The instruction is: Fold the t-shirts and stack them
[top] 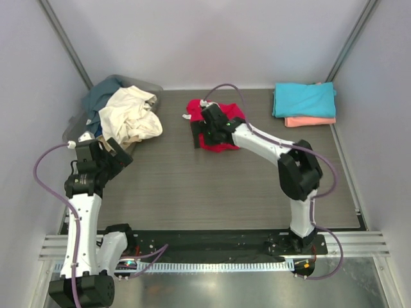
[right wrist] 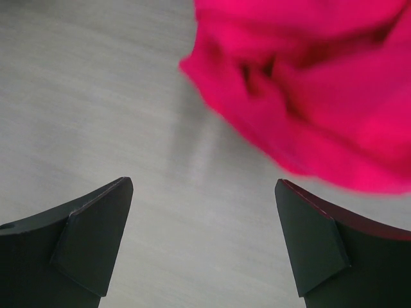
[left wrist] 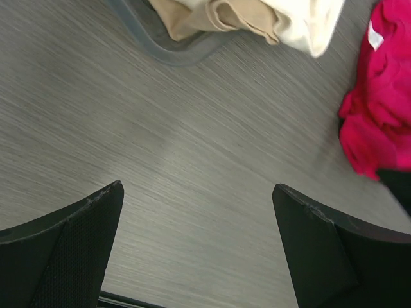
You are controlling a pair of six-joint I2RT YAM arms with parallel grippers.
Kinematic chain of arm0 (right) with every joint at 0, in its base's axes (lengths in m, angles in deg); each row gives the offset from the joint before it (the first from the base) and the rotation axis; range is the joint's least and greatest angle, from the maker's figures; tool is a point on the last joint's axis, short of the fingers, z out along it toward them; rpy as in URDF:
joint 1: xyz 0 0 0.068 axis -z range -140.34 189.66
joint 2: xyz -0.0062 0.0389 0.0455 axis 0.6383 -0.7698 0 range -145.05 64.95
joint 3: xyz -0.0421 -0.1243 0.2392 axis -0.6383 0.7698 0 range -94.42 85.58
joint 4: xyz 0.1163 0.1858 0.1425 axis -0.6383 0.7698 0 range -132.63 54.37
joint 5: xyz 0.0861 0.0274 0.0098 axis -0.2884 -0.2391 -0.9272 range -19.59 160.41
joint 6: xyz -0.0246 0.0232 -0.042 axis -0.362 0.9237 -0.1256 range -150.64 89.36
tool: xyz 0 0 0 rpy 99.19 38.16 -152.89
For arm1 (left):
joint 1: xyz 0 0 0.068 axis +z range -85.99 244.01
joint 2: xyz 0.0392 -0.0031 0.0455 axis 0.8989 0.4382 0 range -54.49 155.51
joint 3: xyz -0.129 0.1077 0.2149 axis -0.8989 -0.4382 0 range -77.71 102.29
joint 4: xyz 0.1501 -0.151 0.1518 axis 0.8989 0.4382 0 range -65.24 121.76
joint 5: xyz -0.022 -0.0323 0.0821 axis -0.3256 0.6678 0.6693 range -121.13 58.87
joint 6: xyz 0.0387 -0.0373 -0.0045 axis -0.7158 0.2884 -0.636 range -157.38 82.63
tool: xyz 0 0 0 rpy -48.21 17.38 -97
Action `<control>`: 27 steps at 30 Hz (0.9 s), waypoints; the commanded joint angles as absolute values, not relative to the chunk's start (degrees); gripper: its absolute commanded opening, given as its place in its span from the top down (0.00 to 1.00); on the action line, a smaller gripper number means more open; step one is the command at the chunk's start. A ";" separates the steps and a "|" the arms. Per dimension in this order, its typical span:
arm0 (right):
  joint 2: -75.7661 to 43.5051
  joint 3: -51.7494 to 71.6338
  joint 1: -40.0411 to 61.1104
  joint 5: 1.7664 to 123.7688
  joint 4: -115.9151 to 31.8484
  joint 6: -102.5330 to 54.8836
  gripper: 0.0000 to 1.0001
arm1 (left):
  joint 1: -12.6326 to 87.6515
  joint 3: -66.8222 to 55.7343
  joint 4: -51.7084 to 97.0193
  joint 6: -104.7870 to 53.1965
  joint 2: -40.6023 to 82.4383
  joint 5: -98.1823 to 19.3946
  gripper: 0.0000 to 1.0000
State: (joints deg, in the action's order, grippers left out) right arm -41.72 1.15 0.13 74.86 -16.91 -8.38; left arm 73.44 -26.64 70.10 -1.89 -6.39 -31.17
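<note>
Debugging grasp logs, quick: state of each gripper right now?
Left gripper: open, holding nothing, over the table.
Right gripper: open, holding nothing, red shirt just ahead.

You have five t-shirts in front of you, one of each colour: one red t-shirt [top: 194, 109], one turquoise t-shirt [top: 304, 99], one salmon t-shirt [top: 311, 121], one cream t-shirt [top: 133, 115] and one slate blue t-shirt [top: 103, 96]. Count two of them as folded, the turquoise and the salmon, making a single stack; the other three are loose bundles. There is one grey tub [left wrist: 164, 48] and one desk [top: 212, 192]. You are running two arms, the left arm [top: 80, 199] and the right arm [top: 270, 144], with one pair of jaws on each, so two pairs in all.
</note>
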 commanded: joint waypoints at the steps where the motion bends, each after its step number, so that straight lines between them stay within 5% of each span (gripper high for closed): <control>1: -52.24 -12.72 -0.06 83.14 -11.26 -12.26 0.01 | 71.04 -26.82 71.00 -6.08 -10.36 -32.02 0.01; 10: -70.31 -30.44 -0.94 96.24 -1.67 -15.69 0.02 | 69.63 -27.00 70.55 -6.79 -9.14 -32.01 0.02; 17: -71.02 -28.16 -0.07 98.89 -1.85 -16.84 0.19 | 68.93 -27.26 70.11 -6.88 -10.28 -32.19 0.02; 24: -70.40 -26.93 2.92 97.83 -1.76 -17.89 0.79 | 68.49 -27.26 70.20 -7.05 -10.80 -31.93 0.03; 25: -69.36 -26.40 3.27 97.40 -1.76 -17.98 0.94 | 68.40 -27.26 70.20 -7.05 -11.07 -31.66 0.03; 27: -67.16 -25.61 3.19 96.60 -1.41 -17.98 0.99 | 68.23 -27.26 70.20 -7.05 -11.42 -31.49 0.03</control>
State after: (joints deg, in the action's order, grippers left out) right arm -70.68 -27.04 2.17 95.97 -3.54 -17.06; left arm 68.76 -27.19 70.91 -6.11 -10.11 -31.34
